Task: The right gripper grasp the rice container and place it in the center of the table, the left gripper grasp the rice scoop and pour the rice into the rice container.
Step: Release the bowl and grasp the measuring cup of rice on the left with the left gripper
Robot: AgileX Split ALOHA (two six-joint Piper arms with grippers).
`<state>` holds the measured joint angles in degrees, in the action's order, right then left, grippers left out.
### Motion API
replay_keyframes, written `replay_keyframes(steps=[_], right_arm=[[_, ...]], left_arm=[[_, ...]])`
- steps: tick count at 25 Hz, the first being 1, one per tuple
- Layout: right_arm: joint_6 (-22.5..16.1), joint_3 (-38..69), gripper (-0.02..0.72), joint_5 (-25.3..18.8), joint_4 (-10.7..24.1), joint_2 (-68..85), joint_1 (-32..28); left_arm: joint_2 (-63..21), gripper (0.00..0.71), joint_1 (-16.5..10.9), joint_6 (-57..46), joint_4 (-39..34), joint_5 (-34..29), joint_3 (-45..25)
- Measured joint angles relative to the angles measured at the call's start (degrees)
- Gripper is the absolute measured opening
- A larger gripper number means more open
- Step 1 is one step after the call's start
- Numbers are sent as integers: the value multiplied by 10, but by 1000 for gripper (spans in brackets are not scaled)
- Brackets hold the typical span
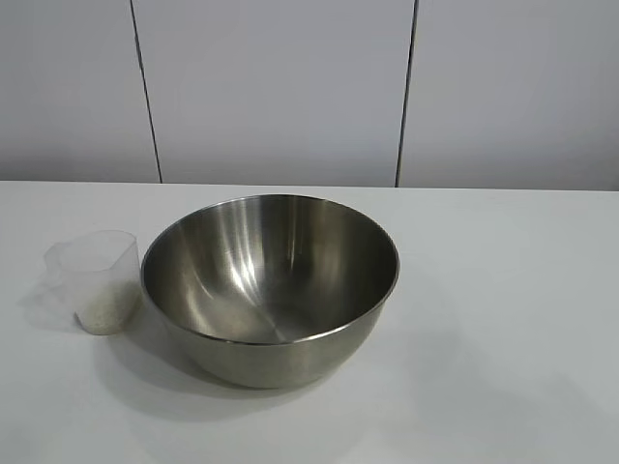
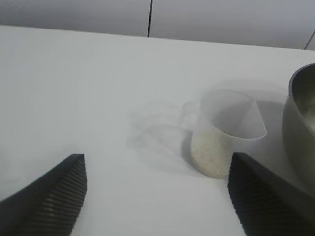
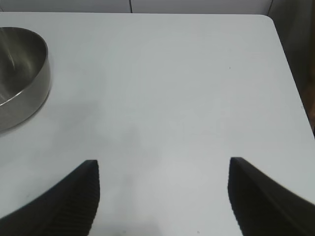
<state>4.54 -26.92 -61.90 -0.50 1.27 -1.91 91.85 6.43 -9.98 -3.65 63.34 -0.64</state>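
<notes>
Two grippers hang with fingers spread wide, neither touching anything — the left gripper (image 2: 156, 196) low in its wrist view, facing the rice scoop (image 1: 94, 280), the right gripper (image 3: 164, 196) over bare table (image 1: 503, 309). Farther in, the rice container (image 1: 270, 287) sits upright at frame centre; the scoop, holding rice (image 1: 104, 307), stands just left of it.

White table (image 1: 522, 290) bearing rice container (image 1: 270, 287) and rice scoop (image 1: 95, 280).

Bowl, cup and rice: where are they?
rice container (image 1: 271, 280): exterior view, inner wall.
rice scoop (image 1: 94, 253): exterior view, clear upper side.
rice (image 2: 209, 155): left wrist view, heap inside the scoop.
</notes>
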Motion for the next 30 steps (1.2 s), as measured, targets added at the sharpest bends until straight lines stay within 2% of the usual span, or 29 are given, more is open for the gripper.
replay_keyframes(steps=[3, 5, 11, 16, 25, 30], right_arm=[[0, 0, 503, 0, 0, 0, 0], [0, 0, 503, 0, 0, 0, 0], [0, 0, 503, 0, 0, 0, 0], [0, 0, 503, 0, 0, 0, 0], [0, 0, 503, 0, 0, 0, 0], [0, 0, 503, 0, 0, 0, 0]], left_arm=[[106, 573, 0, -12, -24, 14, 20], [142, 571, 0, 12, -44, 14, 40], [154, 570, 0, 93, -59, 23, 106], [157, 570, -2, 140, -60, 26, 134], [242, 548, -50, 158, -114, 27, 177], [261, 538, -93, 154, -171, 27, 208]])
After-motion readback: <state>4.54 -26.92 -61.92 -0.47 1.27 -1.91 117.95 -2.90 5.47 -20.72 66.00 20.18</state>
